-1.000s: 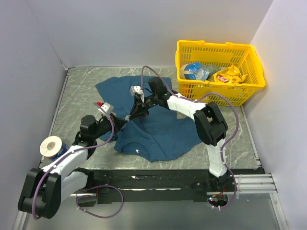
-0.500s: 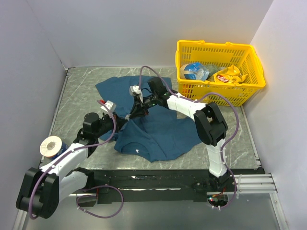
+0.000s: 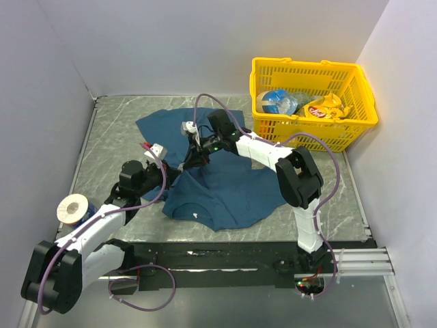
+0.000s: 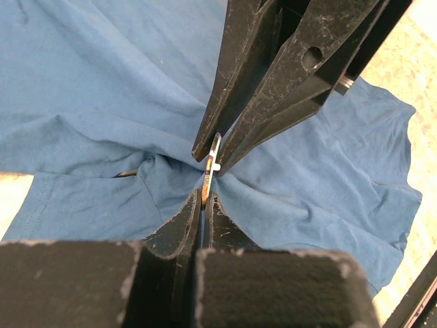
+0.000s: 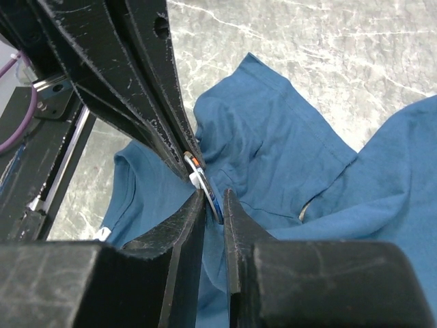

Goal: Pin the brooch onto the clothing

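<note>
The dark teal T-shirt (image 3: 232,184) lies crumpled on the table. Both grippers meet over its left part, where the cloth is gathered up. The brooch (image 4: 209,171) is a thin disc seen edge-on, orange, white and blue, held between the two grippers. My left gripper (image 4: 203,198) is shut on its lower edge. My right gripper (image 5: 215,201) pinches its other edge (image 5: 205,186), with a fold of shirt in the narrow gap between the jaws. In the top view the left gripper (image 3: 176,171) and right gripper (image 3: 188,162) touch tip to tip and the brooch shows as a small pale spot between them.
A yellow basket (image 3: 311,75) with snack bags stands at the back right. A roll of tape (image 3: 74,208) sits by the left arm. The shirt's white neck label (image 3: 196,216) lies near the front hem. Grey walls close in the left and right.
Both grippers have stayed almost where they were, still meeting at the same bunched spot on the shirt. The hold has not changed.
</note>
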Available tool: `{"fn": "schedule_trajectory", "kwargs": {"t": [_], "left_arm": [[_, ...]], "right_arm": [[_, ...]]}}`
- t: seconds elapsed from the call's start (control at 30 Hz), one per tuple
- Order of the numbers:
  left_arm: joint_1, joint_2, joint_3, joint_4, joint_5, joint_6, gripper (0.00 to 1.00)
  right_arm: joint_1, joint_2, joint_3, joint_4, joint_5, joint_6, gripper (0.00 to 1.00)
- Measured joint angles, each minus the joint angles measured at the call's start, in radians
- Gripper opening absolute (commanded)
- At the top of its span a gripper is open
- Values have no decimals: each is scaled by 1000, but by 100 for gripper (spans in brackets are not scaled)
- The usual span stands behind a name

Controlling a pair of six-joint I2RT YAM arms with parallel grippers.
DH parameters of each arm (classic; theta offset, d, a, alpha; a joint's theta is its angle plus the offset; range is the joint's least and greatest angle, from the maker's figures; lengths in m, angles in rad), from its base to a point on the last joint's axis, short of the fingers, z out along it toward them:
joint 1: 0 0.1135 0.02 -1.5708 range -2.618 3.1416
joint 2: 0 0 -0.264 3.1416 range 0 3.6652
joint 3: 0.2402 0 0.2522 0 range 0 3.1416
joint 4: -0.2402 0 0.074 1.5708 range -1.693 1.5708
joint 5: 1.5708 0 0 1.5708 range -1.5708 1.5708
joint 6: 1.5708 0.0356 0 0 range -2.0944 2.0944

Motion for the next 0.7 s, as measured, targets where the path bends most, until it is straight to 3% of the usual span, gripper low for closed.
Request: {"fn": "schedule_trajectory", "kwargs": {"t": [0.43, 0.7], "left_arm": [[-12, -42, 5, -45, -67, 11, 1], [-14, -84, 5, -64, -96, 8, 1]], "right_arm": [[16, -5, 5, 30, 59, 98, 22], [26, -27, -19, 103, 104, 163, 31]]}}
